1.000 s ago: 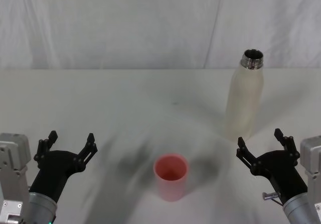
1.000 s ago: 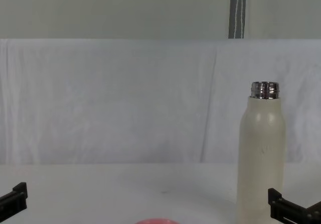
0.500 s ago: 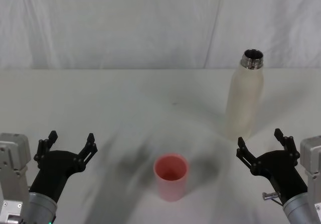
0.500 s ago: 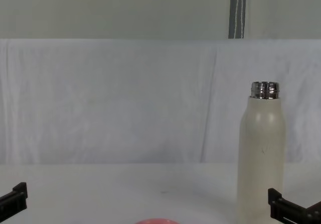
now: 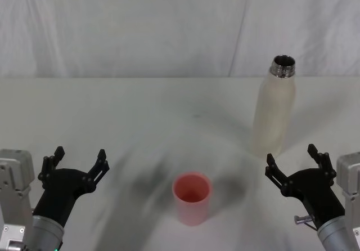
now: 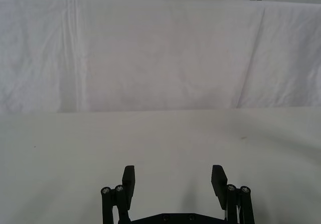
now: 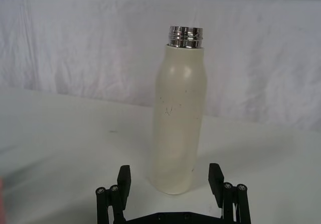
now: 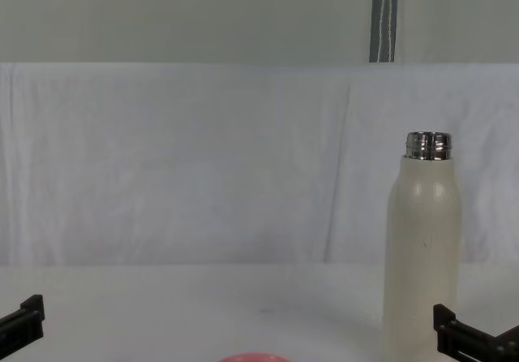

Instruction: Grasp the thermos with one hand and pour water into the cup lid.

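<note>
The thermos stands upright at the right of the table, cream-white with an open steel neck; it also shows in the chest view and the right wrist view. The pink cup lid stands open side up near the table's front middle, and its rim peeks in at the chest view's lower edge. My right gripper is open just in front of the thermos, apart from it, its fingers straddling the bottle's line. My left gripper stands open at the front left, holding nothing.
A white cloth hangs as a backdrop behind the table. Bare tabletop lies between the cup lid and the thermos and across the left half.
</note>
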